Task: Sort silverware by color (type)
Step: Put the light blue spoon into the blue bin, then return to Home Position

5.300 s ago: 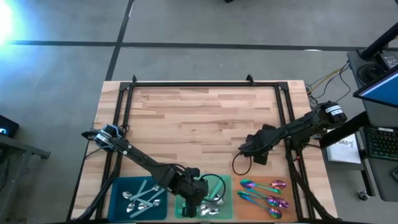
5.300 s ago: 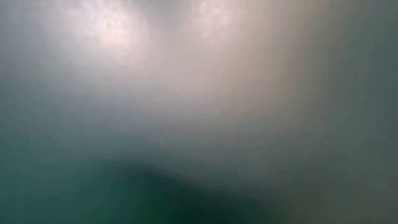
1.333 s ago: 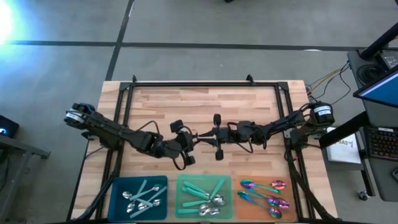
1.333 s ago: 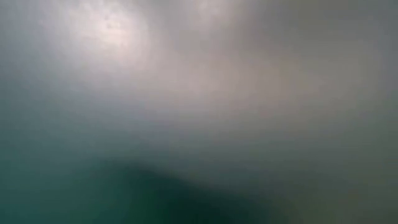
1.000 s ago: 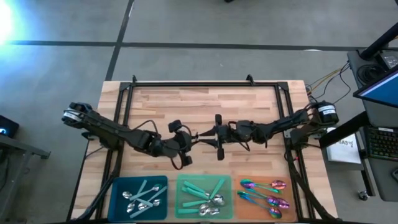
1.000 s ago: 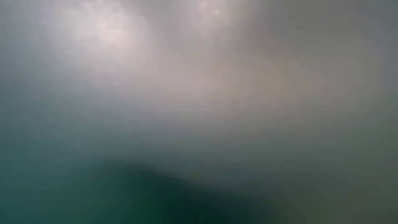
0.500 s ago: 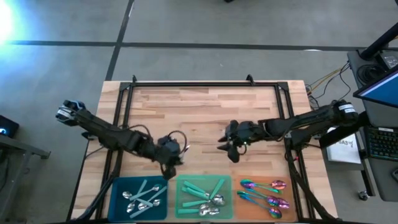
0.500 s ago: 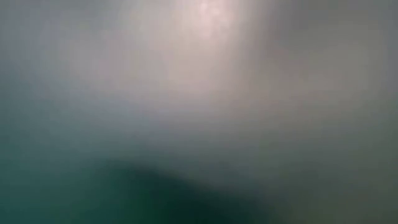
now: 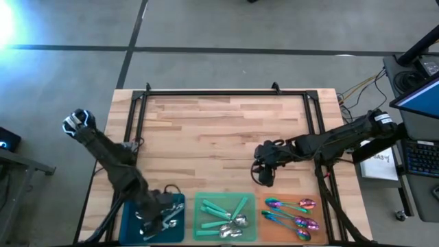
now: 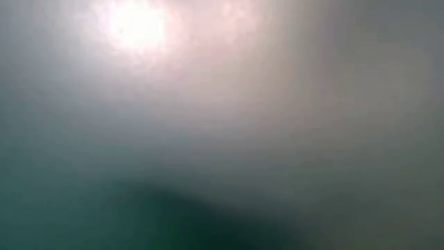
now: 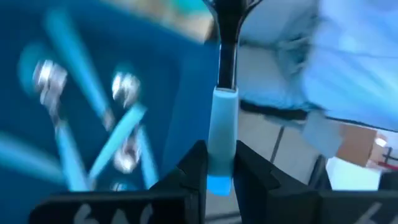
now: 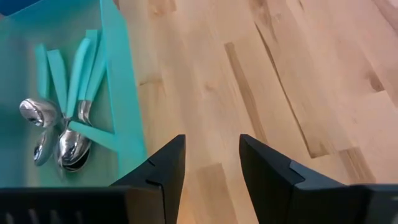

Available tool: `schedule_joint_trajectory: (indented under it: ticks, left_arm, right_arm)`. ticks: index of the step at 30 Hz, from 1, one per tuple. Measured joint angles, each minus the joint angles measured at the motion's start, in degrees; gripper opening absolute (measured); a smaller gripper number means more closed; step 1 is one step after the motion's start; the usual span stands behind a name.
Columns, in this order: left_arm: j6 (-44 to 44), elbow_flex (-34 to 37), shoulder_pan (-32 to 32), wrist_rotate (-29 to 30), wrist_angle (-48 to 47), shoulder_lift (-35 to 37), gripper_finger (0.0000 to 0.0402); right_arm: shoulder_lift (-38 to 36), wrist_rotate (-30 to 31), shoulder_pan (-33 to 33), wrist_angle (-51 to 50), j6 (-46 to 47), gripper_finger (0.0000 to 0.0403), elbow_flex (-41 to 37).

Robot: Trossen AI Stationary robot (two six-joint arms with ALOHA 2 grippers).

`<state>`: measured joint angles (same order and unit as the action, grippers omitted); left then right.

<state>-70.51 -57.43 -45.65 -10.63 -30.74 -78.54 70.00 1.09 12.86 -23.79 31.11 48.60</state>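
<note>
My left gripper (image 9: pixel 164 208) hangs over the blue tray (image 9: pixel 132 221) at the table's near-left and is shut on a pale blue-handled spoon (image 11: pixel 222 118). Several more blue-handled spoons (image 11: pixel 118 134) lie in that tray. Teal-handled spoons (image 9: pixel 226 216) lie in the green tray (image 12: pixel 118 81). Iridescent purple spoons (image 9: pixel 295 213) rest on the orange tray (image 9: pixel 328 213). My right gripper (image 9: pixel 263 177) is open and empty (image 12: pixel 211 155) above bare wood, just beyond the green and orange trays. The low view shows only haze. My left gripper pinches the spoon's pale blue handle (image 11: pixel 222 134) near its free end between its two fingers (image 11: pixel 194 168). The spoon lies across the fingers, its dark metal neck (image 11: pixel 227 43) rising toward the camera. I cannot tell whether its far end touches anything.
The three trays sit side by side along the near edge. Black frame rails (image 9: pixel 137 130) run along the table's left, right and far sides. Bare wood (image 9: pixel 219 123) fills the middle and far part. A desk with a keyboard (image 9: pixel 418 158) stands to the right of the table.
The two grippers stood close together at the table's middle. My left gripper has since swung toward the near-left, coming over the blue tray. My right gripper has drawn back a little toward the right and the near edge.
</note>
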Motion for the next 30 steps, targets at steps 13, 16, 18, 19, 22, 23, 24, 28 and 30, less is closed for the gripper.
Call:
schedule_joint_trajectory:
  ticks: [13,16,18,19,22,23,24,28,30]
  left_arm:
    - [-14.88,0.46,-4.79,-11.45,-11.01,-2.35,0.0075]
    - [-14.89,0.46,-4.69,-11.32,-11.08,-2.91,0.0095]
    - [-14.67,0.46,-4.69,-10.99,-11.36,-3.36,0.0104]
    - [-13.95,0.46,-4.70,-10.93,-11.67,-3.54,0.0107]
    - [-11.86,0.46,-4.72,-8.29,-11.91,-3.72,0.0109]
    - [-10.93,0.46,-4.72,-5.50,-11.94,-3.72,0.0108]
    - [-9.47,0.46,-4.71,-1.99,-11.94,-3.70,0.0107]
    - [-0.25,0.13,-3.56,12.26,-11.95,-3.54,0.0103]
    - [3.80,-0.34,-2.60,18.08,-11.96,-3.50,0.0102]
  right_arm:
    - [0.28,0.45,0.00,0.00,-0.19,0.0135,-0.02]
    - [0.13,0.50,0.00,0.02,-1.60,0.0135,-0.02]
    - [0.08,0.54,-0.02,0.02,-2.79,0.0134,-0.02]
    - [0.08,0.53,-0.02,0.02,-3.05,0.0134,-0.02]
    - [-0.01,0.38,-0.04,0.02,-2.36,0.0134,-0.06]
    - [-0.07,0.40,-0.04,-0.01,-2.42,0.0134,-0.09]
    - [-0.16,0.43,-0.04,-0.03,-2.90,0.0134,-0.09]
    - [-0.57,0.43,-0.33,-1.67,-7.90,0.0134,-0.09]
    - [-0.69,0.38,-1.40,-3.42,-10.07,0.0134,-0.09]
